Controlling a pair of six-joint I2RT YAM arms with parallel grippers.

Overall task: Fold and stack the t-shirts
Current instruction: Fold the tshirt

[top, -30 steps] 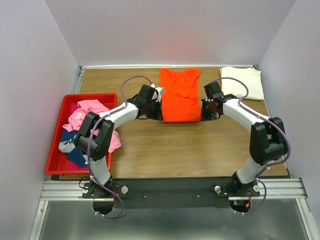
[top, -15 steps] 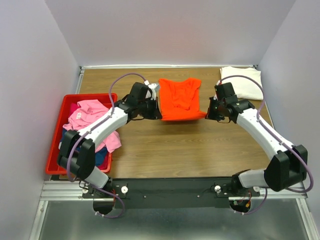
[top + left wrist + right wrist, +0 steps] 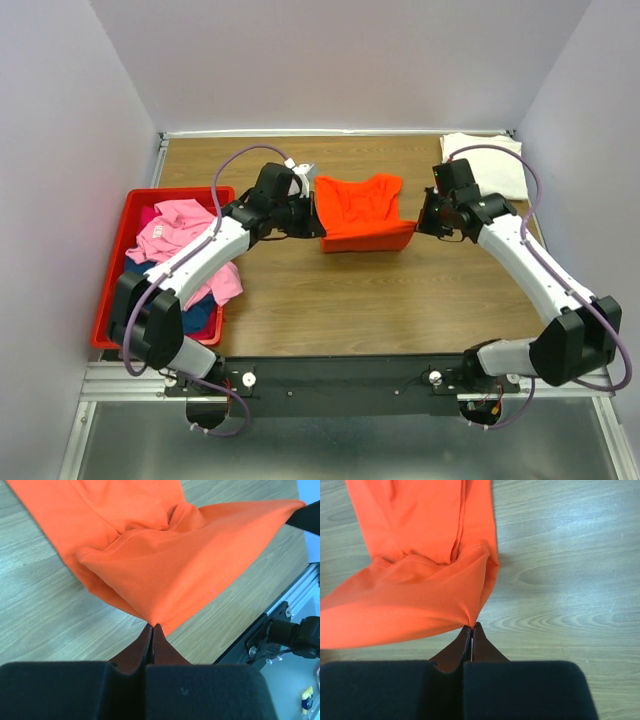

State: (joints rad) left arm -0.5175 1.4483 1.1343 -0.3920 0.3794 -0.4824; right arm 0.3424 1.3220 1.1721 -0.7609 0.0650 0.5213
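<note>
Here orange t-shirt (image 3: 360, 210) near edge aloft (corners pinched) above table (image 3: 380, 300).

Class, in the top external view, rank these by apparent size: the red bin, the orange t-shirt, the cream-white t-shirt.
1. red bin
2. orange t-shirt, its near edge lifted towards the camera
3. cream-white t-shirt, partly hidden, so the order of the last two is unsure

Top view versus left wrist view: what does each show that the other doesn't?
Only the top view shows the bin of pink and blue shirts and the cream shirt in the far right corner. Only the left wrist view shows up close how the left end effector pinches a cloth corner. Both show the orange shirt, near edge lifted off the table.
</note>
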